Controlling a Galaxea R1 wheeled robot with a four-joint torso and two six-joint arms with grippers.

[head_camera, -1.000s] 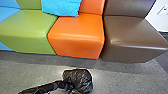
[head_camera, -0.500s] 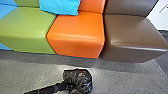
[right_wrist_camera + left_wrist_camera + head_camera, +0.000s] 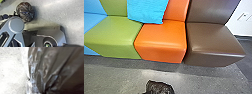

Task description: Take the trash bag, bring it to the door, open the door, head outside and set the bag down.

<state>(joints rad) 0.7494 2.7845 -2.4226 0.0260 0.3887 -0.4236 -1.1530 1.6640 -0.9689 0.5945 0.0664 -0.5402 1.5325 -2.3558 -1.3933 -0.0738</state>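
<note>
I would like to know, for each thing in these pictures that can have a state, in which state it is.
Trash bag: bulging, plastic creased and gathered; lifted or on the floor, I cannot tell.
Blue cushion: leaning against the seat backs.
Green seat: upright, surface smooth.
Orange seat: upright, surface smooth.
Brown seat: upright, surface smooth.

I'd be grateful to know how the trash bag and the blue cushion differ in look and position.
The trash bag is black and shiny, the cushion blue and duller. The bag is rounded, with gathered folds; the cushion is flatter, with straighter edges. The bag is in front of the seating, the cushion on it.
</note>
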